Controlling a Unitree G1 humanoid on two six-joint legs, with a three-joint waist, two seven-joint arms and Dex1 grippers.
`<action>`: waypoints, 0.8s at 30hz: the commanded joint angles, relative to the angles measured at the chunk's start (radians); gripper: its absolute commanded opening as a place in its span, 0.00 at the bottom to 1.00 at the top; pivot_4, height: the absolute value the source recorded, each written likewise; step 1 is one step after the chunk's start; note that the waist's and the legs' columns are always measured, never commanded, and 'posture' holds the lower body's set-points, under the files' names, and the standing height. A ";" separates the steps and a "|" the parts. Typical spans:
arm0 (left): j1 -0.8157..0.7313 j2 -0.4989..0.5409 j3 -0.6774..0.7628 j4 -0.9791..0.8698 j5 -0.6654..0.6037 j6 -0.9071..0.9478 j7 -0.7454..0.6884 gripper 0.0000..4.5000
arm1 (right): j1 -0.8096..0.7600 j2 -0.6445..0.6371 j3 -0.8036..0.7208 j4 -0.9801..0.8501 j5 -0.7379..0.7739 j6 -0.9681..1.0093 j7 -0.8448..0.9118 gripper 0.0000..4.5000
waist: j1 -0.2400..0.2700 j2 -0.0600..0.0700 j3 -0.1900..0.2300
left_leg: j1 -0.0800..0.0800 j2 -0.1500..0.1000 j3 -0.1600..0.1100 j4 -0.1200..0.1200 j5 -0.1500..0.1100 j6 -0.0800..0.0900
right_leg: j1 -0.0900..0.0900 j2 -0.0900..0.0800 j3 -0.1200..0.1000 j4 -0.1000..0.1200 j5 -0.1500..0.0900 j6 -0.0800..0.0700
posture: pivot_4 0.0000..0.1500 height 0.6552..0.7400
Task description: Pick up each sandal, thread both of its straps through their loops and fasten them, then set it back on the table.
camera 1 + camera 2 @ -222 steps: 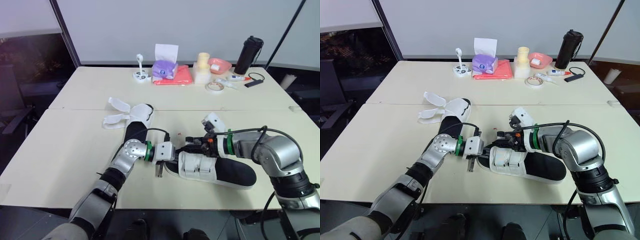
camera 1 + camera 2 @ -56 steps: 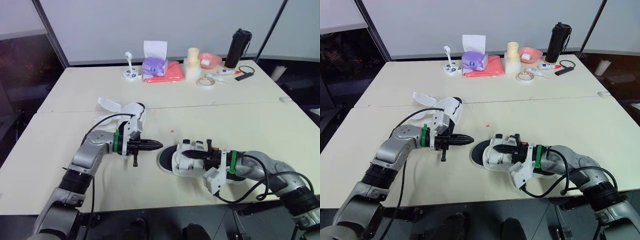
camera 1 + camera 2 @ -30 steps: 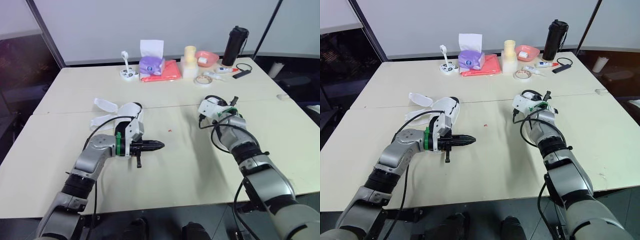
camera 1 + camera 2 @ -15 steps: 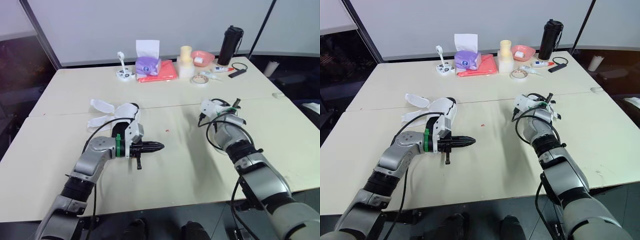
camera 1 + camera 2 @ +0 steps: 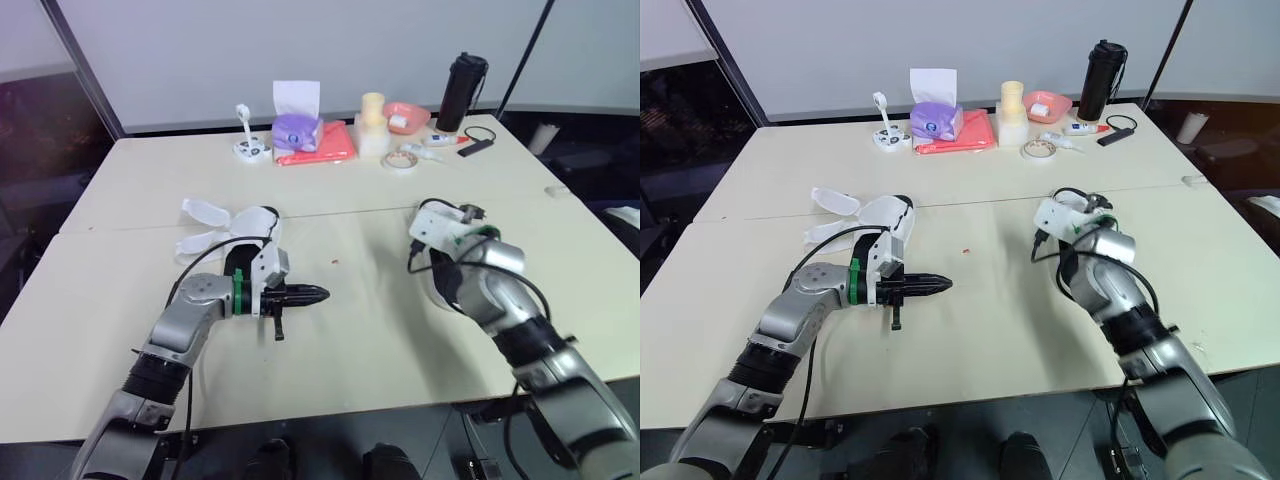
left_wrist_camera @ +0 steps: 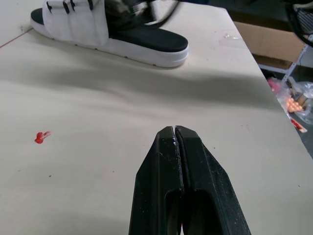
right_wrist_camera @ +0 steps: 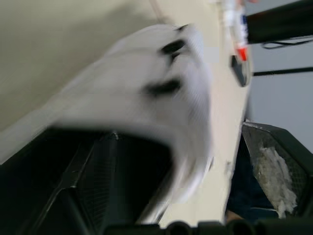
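— What is different from a few seconds back?

— Both arms were busy on one sandal then. Now the left gripper (image 5: pixel 312 294) has pulled clear and hangs over bare table (image 5: pixel 120 190), clenched tight on nothing.

— And that sandal?

— The fastened sandal (image 6: pixel 112 36) lies flat on the table, well apart from the left gripper, its closed straps (image 6: pixel 76 22) drawn across it. From the head it is mostly hidden beneath the right arm (image 5: pixel 490 285), which has swung round over it.

— Is the right gripper (image 5: pixel 452 222) holding it?

— I cannot tell. Its wrist view is a blur of white band and dark footbed, very close.

— So what does that mean for the job?

— The first one looks done and set back, I judge. The open sandal (image 5: pixel 255 232) waits just beyond the left gripper, its loose straps (image 5: pixel 205 215) splayed on the table. That one needs picking up and threading next, and the left gripper must unclench first.
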 commanded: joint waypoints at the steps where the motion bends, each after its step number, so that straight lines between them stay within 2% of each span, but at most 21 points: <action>1: -0.018 0.002 0.020 -0.022 0.007 -0.033 0.017 0.00 | 0.091 -0.047 -0.065 -0.296 0.063 0.109 0.182 0.99 | 0.001 0.000 0.000 | 0.000 0.000 0.000 0.000 0.000 0.000 | 0.000 0.000 0.000 0.000 0.000 0.000 | 1.00 1.00; 4: -0.034 -0.004 0.037 -0.014 0.014 -0.048 0.049 0.00 | 0.160 -0.079 -0.129 -0.475 0.157 0.201 0.310 0.99 | 0.001 0.000 0.000 | 0.000 0.000 -0.001 0.003 -0.001 0.001 | 0.002 0.000 0.000 0.000 0.000 0.000 | 1.00 1.00; 7: -0.045 -0.005 0.054 -0.001 0.038 -0.077 0.100 0.00 | 0.148 -0.082 -0.205 -0.596 0.257 0.295 0.374 0.99 | 0.001 0.000 0.000 | 0.000 0.000 -0.001 0.006 -0.001 0.002 | 0.003 0.000 -0.001 0.000 0.000 0.000 | 1.00 1.00; 14: -0.071 0.037 0.050 0.054 0.283 -0.313 0.339 0.00 | 0.040 0.046 -0.386 -0.724 0.550 0.589 0.413 0.99 | 0.008 -0.001 0.000 | 0.000 0.000 -0.005 0.008 -0.002 0.002 | 0.004 0.000 -0.001 0.000 0.000 0.000 | 1.00 1.00; 17: -0.074 0.071 0.048 0.069 0.398 -0.406 0.448 0.20 | 0.020 0.105 -0.412 -0.741 0.639 0.649 0.374 1.00 | 0.017 0.000 0.000 | 0.000 0.000 -0.004 0.008 -0.002 0.003 | 0.004 0.000 -0.001 0.000 0.000 0.000 | 1.00 1.00; 24: -0.086 0.191 0.037 0.094 0.729 -0.571 0.739 0.98 | -0.058 0.294 -0.513 -0.782 0.838 0.803 0.303 1.00 | 0.030 0.000 0.000 | 0.000 0.000 -0.004 0.008 -0.002 0.003 | 0.003 0.000 0.000 0.001 0.001 0.000 | 1.00 1.00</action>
